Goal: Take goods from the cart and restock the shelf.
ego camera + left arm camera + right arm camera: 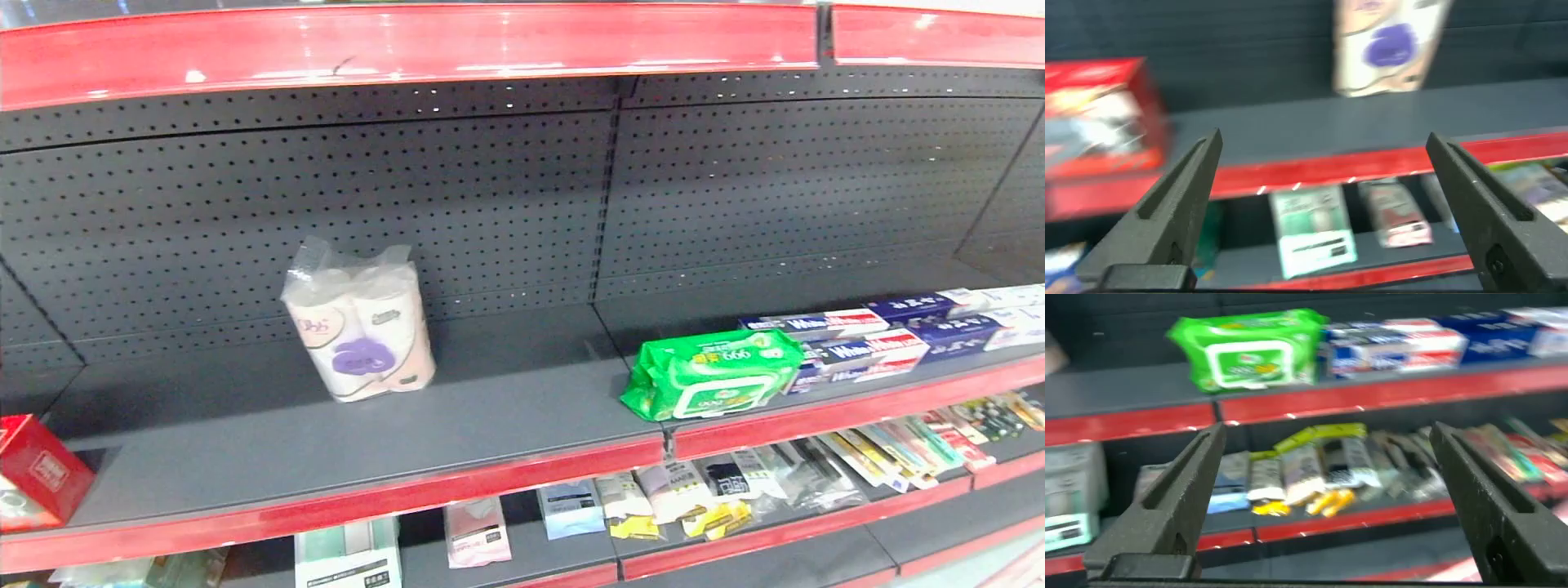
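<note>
Toilet-roll pack (359, 327) stands upright on the shelf (326, 433), green wipes pack (714, 371) lies flat beside what look like toothpaste boxes (865, 343), and left gripper (1323, 139) and right gripper (1328, 429) both gape wide, holding nothing.

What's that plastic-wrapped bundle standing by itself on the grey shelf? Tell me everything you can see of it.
It is a pack of toilet rolls, white and pale pink, wrapped in clear crinkly plastic that bunches loosely at the top. A purple mark is printed on its front. It stands upright, turned slightly, on the dark grey shelf, in front of the perforated back panel. Only the shelf touches it.
</note>
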